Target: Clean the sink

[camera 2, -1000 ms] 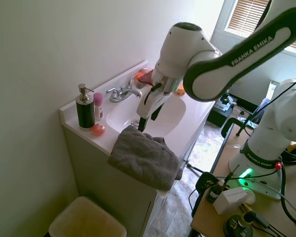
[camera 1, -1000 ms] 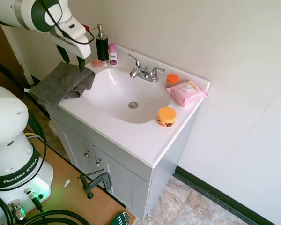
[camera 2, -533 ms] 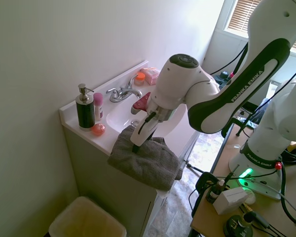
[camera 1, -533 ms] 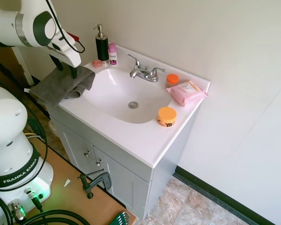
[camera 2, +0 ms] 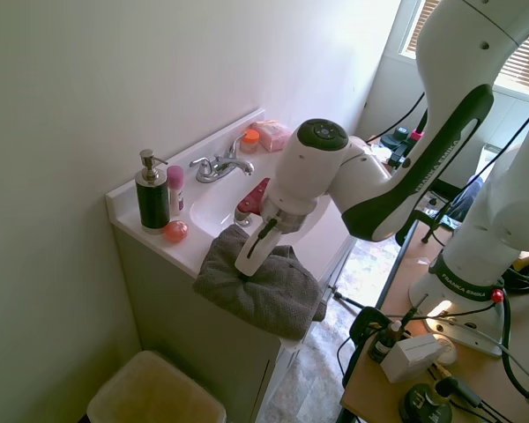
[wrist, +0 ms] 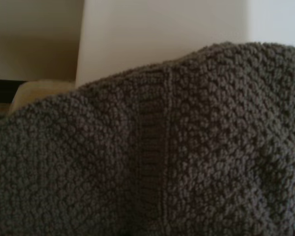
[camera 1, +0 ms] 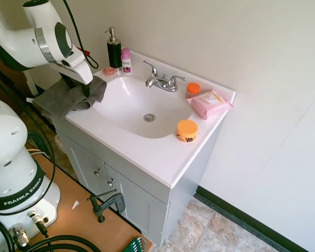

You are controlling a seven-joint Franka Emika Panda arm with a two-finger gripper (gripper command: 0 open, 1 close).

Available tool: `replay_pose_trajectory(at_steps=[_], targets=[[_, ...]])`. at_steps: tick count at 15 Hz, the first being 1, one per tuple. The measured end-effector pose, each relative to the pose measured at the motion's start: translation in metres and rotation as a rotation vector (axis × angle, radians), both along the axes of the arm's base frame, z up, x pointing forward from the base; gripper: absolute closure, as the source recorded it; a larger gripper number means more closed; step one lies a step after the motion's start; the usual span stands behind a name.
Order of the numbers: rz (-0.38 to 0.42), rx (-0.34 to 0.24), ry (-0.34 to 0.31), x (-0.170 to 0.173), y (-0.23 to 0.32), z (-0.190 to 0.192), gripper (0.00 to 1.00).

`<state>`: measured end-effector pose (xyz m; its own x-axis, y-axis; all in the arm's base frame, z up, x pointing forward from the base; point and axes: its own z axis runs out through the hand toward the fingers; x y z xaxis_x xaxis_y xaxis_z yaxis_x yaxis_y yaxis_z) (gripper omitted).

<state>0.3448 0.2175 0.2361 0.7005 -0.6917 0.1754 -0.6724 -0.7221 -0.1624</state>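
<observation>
The sink [camera 1: 127, 100] is a glossy white oval basin with a round chrome drain [camera 1: 149, 117] and a chrome two-handle faucet [camera 1: 161, 81], set in a flat white vanity. A grey knitted towel [camera 1: 63, 100] lies draped over the vanity's end corner beside the basin [camera 2: 213, 204]. My gripper [camera 1: 79, 89] is down on this towel [camera 2: 269, 291], its two dark fingers apart and pressed into the cloth, so it stands open. The wrist view is filled with the towel's weave [wrist: 162, 162] from very close.
A black soap dispenser [camera 1: 114, 51], a small pink bottle [camera 1: 126, 60] and a pink soap [camera 1: 109, 71] stand by the wall. An orange jar [camera 1: 187, 130], a smaller orange-lidded jar [camera 1: 193, 89] and a pink wipes pack [camera 1: 210, 103] sit at the far end. A bin [camera 2: 154, 392] stands on the floor.
My gripper has dropped from above the basin's edge down onto the grey towel, moving away from the wall. The towel and other items have stayed put.
</observation>
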Motion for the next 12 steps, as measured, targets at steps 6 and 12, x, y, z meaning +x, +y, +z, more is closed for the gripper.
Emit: replay_pose_trajectory(at_steps=[6,12], targets=[[-0.002,-0.001,-0.008,-0.0011,0.0005,-0.0005,1.0],[-0.09,0.037,0.012,0.0078,-0.0085,-0.0001,1.0]])
